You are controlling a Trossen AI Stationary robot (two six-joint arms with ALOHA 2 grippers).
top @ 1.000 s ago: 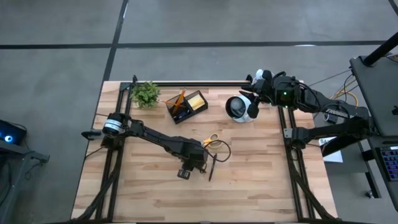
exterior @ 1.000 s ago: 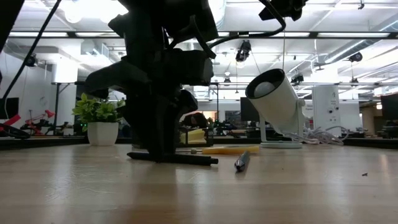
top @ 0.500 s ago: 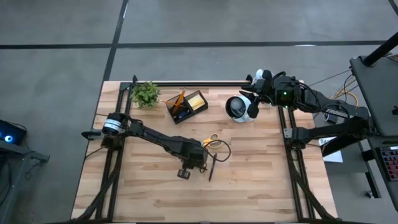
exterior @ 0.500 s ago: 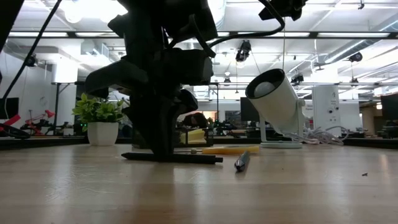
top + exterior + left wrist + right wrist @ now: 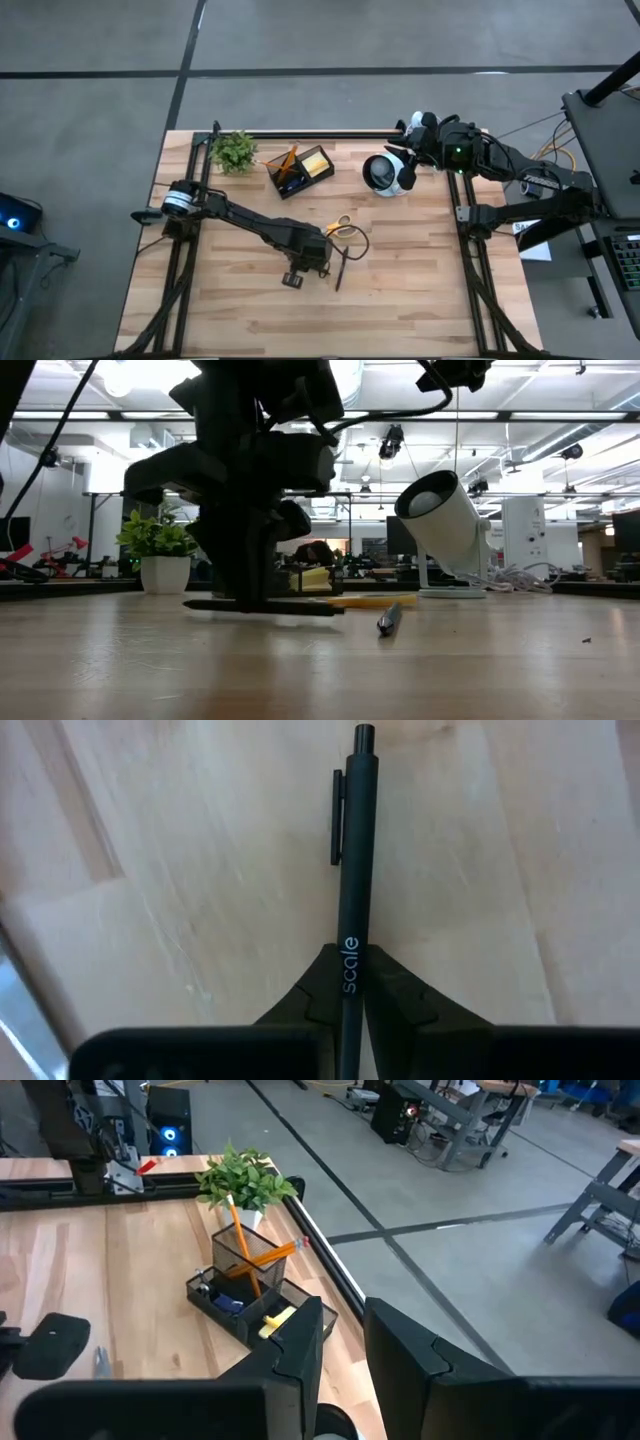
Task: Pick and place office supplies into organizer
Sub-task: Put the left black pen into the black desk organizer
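My left gripper [image 5: 248,596] is shut on a black pen [image 5: 352,870] near the table's middle, in front of the scissors with yellow handles [image 5: 340,226]. A second dark pen [image 5: 341,271] lies flat on the wood just right of it. The black organizer [image 5: 300,170] stands at the far side beside the plant and holds orange pencils [image 5: 243,1252] and a yellow sticky-note block [image 5: 317,162]. My right gripper [image 5: 343,1315] hangs open, high over the far right corner, with nothing between its fingers. My left gripper pinches the pen's barrel near its middle [image 5: 349,965], at the printed word, between its two fingers [image 5: 400,1000]. The fingers come steeply from above and lie across the pen. The pen hangs level just above the wood [image 5: 300,608], its clip end pointing away from the wrist.
A white round cup-shaped device [image 5: 385,173] stands on the far right, below my right arm. A small green plant [image 5: 234,151] sits at the far left corner. Bare wood stretches along the near side of the table [image 5: 400,310].
My left gripper has risen a little with the black pen. The pen lay on the wood a second ago and now hangs level just clear of it, shifted slightly toward the table's left.
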